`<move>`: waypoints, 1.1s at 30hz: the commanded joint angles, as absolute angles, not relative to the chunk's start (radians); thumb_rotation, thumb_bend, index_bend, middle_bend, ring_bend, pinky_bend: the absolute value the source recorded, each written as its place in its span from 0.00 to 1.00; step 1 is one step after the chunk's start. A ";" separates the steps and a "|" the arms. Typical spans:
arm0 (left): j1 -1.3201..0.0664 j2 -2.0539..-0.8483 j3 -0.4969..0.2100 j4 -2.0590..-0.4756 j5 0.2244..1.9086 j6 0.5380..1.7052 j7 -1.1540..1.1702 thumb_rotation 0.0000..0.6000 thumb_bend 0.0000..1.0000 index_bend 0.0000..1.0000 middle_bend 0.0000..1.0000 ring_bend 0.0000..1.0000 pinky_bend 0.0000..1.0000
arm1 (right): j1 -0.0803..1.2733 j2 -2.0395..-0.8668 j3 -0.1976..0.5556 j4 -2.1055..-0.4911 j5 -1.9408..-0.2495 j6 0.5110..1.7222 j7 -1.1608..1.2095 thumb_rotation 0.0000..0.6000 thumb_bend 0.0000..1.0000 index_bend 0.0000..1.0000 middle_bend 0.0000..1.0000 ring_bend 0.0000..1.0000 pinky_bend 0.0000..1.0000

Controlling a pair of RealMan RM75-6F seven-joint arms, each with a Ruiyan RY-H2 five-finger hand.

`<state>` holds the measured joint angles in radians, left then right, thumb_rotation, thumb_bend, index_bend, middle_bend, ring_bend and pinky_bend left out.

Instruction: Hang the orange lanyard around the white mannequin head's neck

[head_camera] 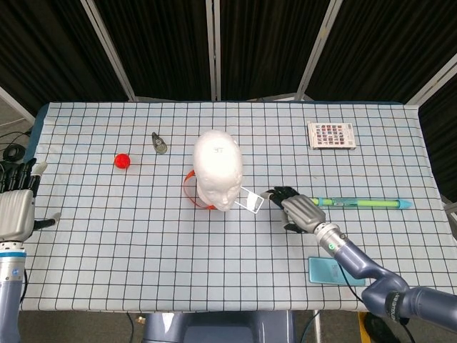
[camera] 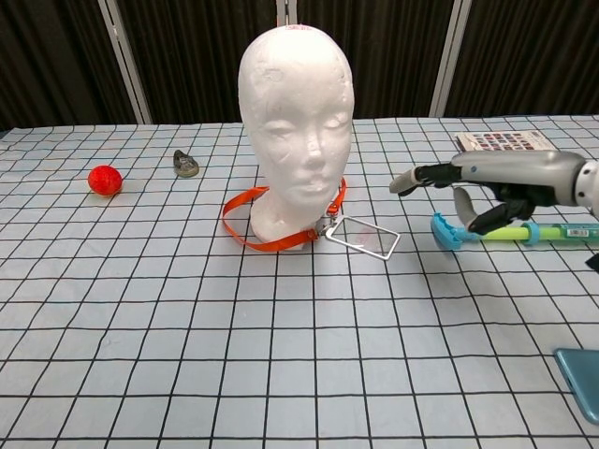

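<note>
My table point(head_camera: 143, 236) wears a white cloth with a black grid. Near its middle stands the white mannequin head point(head_camera: 218, 168), the orange lanyard point(head_camera: 191, 193) looped round its base, its clear badge holder point(head_camera: 250, 199) lying flat alongside. Toward the far left lie a red ball point(head_camera: 122, 161) and a small grey clip point(head_camera: 158, 143). Far right: a card of coloured squares point(head_camera: 331, 135). Right edge: a blue-green tool point(head_camera: 364, 203). Near right: a teal phone point(head_camera: 330, 271).

matt foam mannequin head point(camera: 296, 131), fabric orange lanyard point(camera: 245, 221)
</note>
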<state>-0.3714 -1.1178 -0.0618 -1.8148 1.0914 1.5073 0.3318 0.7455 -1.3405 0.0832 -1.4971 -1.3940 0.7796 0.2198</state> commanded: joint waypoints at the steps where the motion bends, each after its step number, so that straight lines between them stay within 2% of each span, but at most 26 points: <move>1: -0.361 -1.117 -0.059 -1.808 1.109 1.502 0.331 1.00 0.00 0.00 0.00 0.00 0.00 | 0.768 -1.411 0.087 -1.447 -1.393 0.767 0.180 1.00 1.00 0.12 0.10 0.00 0.00; 11: -0.351 -1.121 -0.067 -1.800 1.141 1.463 0.325 1.00 0.00 0.00 0.00 0.00 0.00 | 0.782 -1.511 0.090 -1.368 -1.313 0.736 0.068 1.00 1.00 0.12 0.10 0.01 0.00; 22: -0.342 -1.129 -0.083 -1.799 1.160 1.427 0.322 1.00 0.00 0.00 0.00 0.00 0.00 | 0.783 -1.533 0.083 -1.333 -1.249 0.703 0.007 1.00 1.00 0.12 0.10 0.02 0.00; 33: -0.333 -1.128 -0.095 -1.785 1.181 1.398 0.297 1.00 0.00 0.00 0.00 0.00 0.00 | 0.774 -1.504 0.060 -1.391 -1.267 0.690 0.004 1.00 1.00 0.20 0.18 0.07 0.11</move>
<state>-0.3331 -1.1278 -0.0946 -1.7857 1.1810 1.3985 0.2968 0.7762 -1.5100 0.0638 -1.3836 -1.2611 0.6911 0.0008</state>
